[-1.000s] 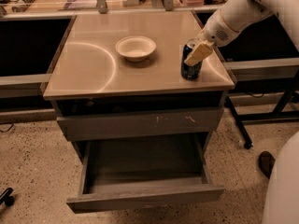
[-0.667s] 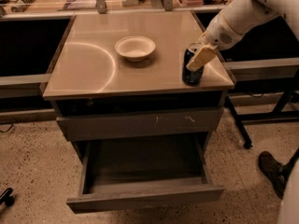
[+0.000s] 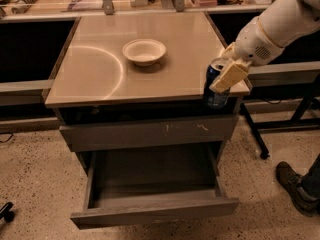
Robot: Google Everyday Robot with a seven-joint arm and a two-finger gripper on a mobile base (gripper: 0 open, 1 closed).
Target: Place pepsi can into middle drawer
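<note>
The pepsi can (image 3: 215, 97) is dark blue with a silver rim. It hangs at the front right corner of the tan countertop (image 3: 100, 74), partly past the front edge. My gripper (image 3: 219, 82) is shut on the can, with one cream finger (image 3: 228, 76) across its front and the white arm reaching in from the upper right. The middle drawer (image 3: 155, 213) is pulled open below and left of the can, and its dark grey floor shows nothing in it.
A cream-white bowl (image 3: 144, 51) sits at the middle back of the countertop. A shut grey drawer front with pale scratches (image 3: 150, 132) lies just under the top. Black table legs (image 3: 252, 131) and a person's shoe (image 3: 295, 186) are on the floor at the right.
My gripper has carried the can forward from its spot on the countertop to the front right edge, where it now overhangs the drawer fronts.
</note>
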